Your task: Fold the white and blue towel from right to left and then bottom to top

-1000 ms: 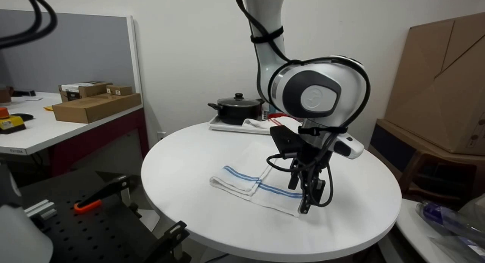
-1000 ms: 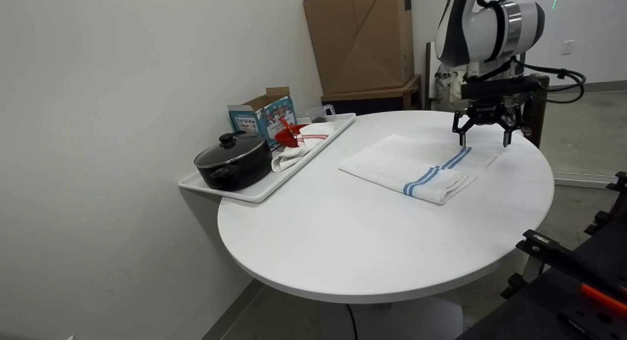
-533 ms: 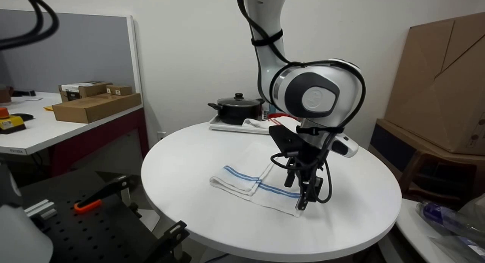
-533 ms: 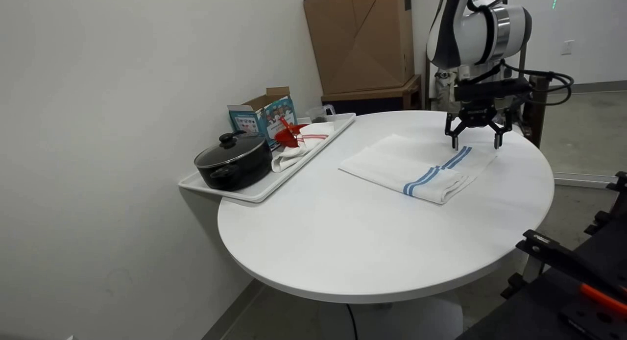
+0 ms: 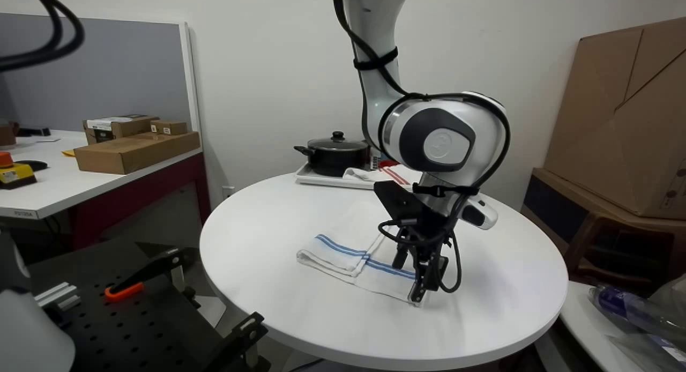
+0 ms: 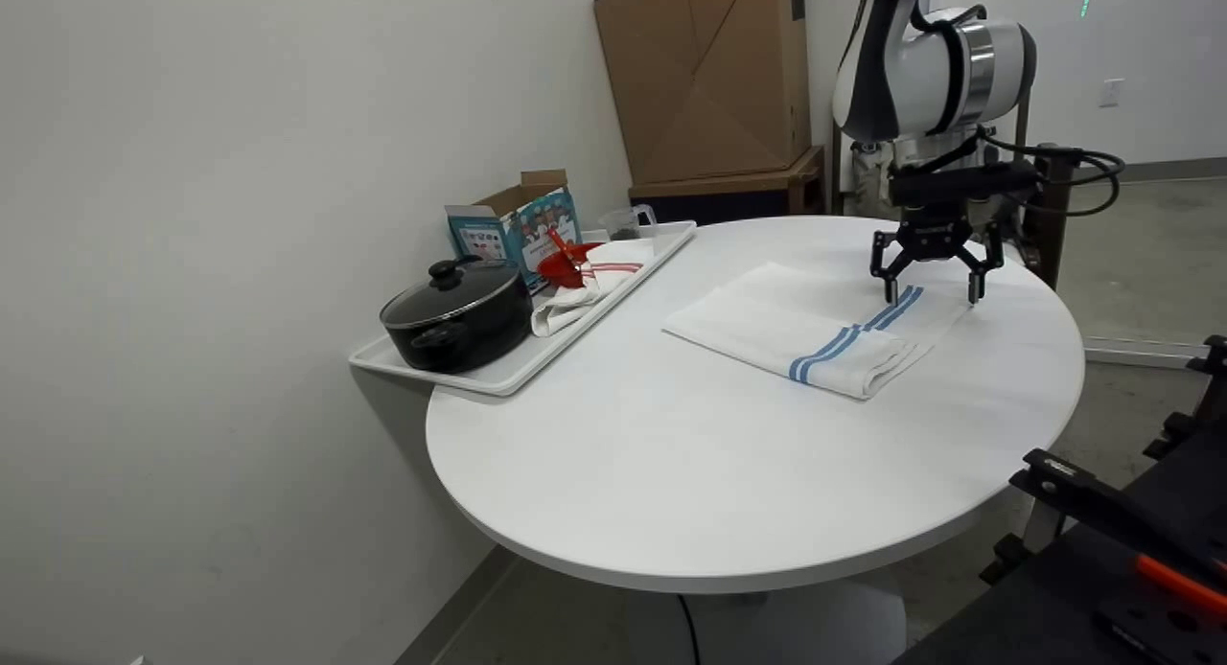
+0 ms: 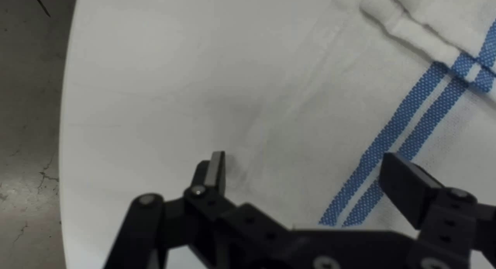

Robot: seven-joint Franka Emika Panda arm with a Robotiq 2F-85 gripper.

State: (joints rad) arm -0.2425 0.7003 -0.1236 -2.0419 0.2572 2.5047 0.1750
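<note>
Straddling edge of striped towel (image 6: 810, 320), pincer (image 6: 934, 295) spread

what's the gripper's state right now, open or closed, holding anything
Gripper: open, jaws spread wide at an edge of the white and blue towel, holding nothing.

- Exterior view: set back above surface (image 5: 482, 329), facing tray (image 5: 332, 184) at far edge.
- Exterior view: set back above surface (image 6: 671, 493), angled down, hand (image 6: 934, 294) over far side.
- Wrist view: close above surface, facing down.
- Shared, both exterior views: surface, tray.
</note>
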